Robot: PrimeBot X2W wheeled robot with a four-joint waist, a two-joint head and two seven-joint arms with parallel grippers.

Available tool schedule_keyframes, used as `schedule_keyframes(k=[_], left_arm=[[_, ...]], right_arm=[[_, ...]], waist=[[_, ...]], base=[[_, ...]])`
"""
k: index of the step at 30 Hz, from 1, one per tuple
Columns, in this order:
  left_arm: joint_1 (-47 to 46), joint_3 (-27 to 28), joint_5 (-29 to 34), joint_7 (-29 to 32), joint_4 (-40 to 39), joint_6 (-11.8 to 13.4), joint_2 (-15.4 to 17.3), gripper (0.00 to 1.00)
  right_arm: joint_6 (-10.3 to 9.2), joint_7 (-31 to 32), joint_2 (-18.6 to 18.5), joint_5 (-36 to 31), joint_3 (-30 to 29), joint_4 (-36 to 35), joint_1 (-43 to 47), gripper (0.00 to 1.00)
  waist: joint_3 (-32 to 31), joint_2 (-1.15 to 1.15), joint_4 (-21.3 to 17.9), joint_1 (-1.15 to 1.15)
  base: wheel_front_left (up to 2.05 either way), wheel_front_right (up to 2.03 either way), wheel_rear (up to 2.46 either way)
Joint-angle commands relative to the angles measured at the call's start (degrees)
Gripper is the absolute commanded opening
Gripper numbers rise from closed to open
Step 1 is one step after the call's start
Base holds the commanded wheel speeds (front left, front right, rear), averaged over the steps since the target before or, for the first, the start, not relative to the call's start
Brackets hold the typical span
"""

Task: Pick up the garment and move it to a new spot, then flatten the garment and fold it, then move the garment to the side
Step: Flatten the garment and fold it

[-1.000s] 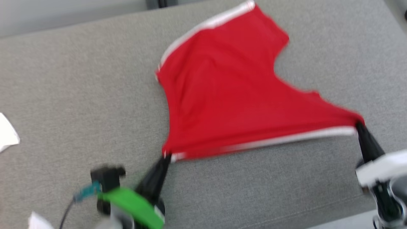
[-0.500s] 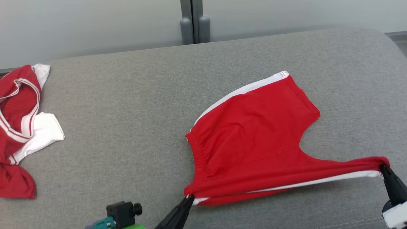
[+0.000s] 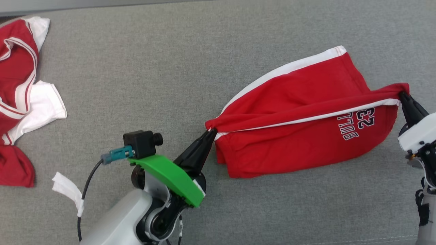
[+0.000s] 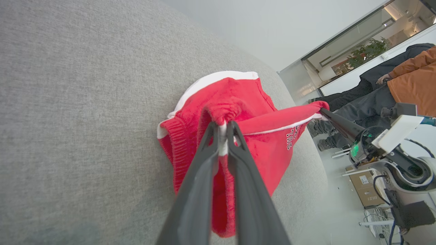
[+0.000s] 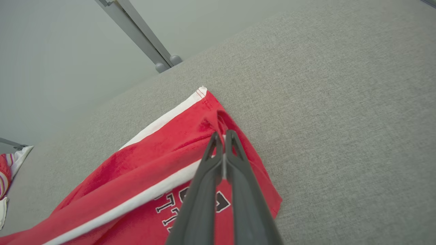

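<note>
Observed red basketball shorts (image 3: 299, 136) on right part of grey upholstered surface (image 3: 153, 68), doubled over, white-striped edge stretched between left gripper (image 3: 210, 132) and right gripper (image 3: 402, 95), both clenched on opposite ends of that edge, printed side up.

The left gripper (image 3: 212, 131) has two long, tapering dark fingers (image 3: 196, 151) under a bright green curved cover (image 3: 167, 175). On the cover sits a small black camera (image 3: 141, 143) with a teal plug (image 3: 117, 153), a thin black cable (image 3: 89, 177) and a white tape tag (image 3: 64, 185). Behind it is a smooth pale grey forearm (image 3: 115, 221). The right gripper (image 3: 403, 93) is equally dark, set in a white housing (image 3: 417, 134) marked with small dark dots.
</note>
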Motion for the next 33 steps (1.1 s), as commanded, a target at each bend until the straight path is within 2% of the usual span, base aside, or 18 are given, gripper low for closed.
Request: schedule_keyframes(k=[1, 8, 18, 19, 20, 21, 22, 23, 24, 30, 33], left_arm=[[-2.5, 0.3, 0.3, -0.1, 1.3, -0.5, -1.2, 0.0], [-7.6, 1.0, 0.7, -0.6, 6.4, -1.7, -4.2, 0.0], [-10.0, 1.4, 0.8, -0.9, 9.0, -2.2, -5.7, 0.0], [-9.9, 1.6, 0.4, -0.9, 9.1, -2.1, -5.9, 0.07], [-10.0, 1.6, 0.3, -1.0, 9.1, -2.0, -6.0, 0.31], [-9.8, 1.6, -0.4, -0.7, 8.6, -2.3, -6.4, 1.0], [-9.7, 1.5, -0.4, -0.6, 8.4, -2.4, -6.5, 1.0], [-9.7, 1.4, -0.4, -0.5, 8.0, -2.4, -6.5, 1.0], [-9.6, 1.5, -0.4, -0.7, 7.7, -2.4, -6.5, 1.0], [-9.1, 2.5, 0.0, -2.5, 5.5, -1.3, -6.7, 1.0], [-8.8, 2.9, 2.2, -4.9, 4.5, -0.1, -5.9, 1.0]], right_arm=[[-0.07, 0.8, -0.1, -0.8, -0.4, 1.3, -2.6, 0.0], [-0.08, 1.7, -1.2, -5.5, -0.6, 7.2, -11.2, 0.0], [-0.08, 3.3, -1.7, -9.4, -0.2, 13.1, -19.2, 0.0], [-0.07, 3.2, -1.7, -9.7, -0.4, 13.5, -19.7, 0.0], [-0.07, 3.1, -1.8, -9.9, -0.4, 13.7, -20.1, 0.0], [-0.08, 2.4, -1.9, -10.6, -1.0, 14.1, -21.0, 0.02], [-0.07, 2.1, -1.8, -10.8, -1.0, 14.2, -21.3, 0.29], [-0.08, 1.8, -1.7, -10.9, -1.0, 14.6, -21.6, 0.67], [-0.07, 1.3, -1.5, -11.0, -1.3, 14.7, -22.0, 1.0], [-0.07, -4.0, -1.0, -10.9, -2.3, 15.8, -23.7, 1.0], [-0.08, -8.1, -0.8, -9.9, -1.5, 16.0, -23.8, 1.0]], waist=[[5.0, 0.0, 3.0, 0.0], [7.8, 0.0, 4.0, 0.0], [10.2, 0.0, 4.9, 0.0], [10.3, 0.0, 5.0, 0.0], [10.3, 0.0, 5.0, 0.0], [10.5, 0.0, 5.2, 0.0], [10.5, 0.0, 5.2, 0.0], [10.6, 0.0, 5.3, 0.0], [10.6, 0.0, 5.3, 0.0], [10.5, 0.0, 5.1, 0.0], [10.3, 0.0, 4.9, 0.0]], base=[[0.0, 0.0, 0.0], [0.0, 0.0, 0.0], [0.0, 0.0, 0.0], [0.0, 0.0, 0.0], [0.0, 0.0, 0.0], [0.0, 0.0, 0.0], [0.0, 0.0, 0.0], [0.0, 0.0, 0.0], [0.0, 0.0, 0.0], [0.0, 0.0, 0.0], [0.0, 0.0, 0.0]])
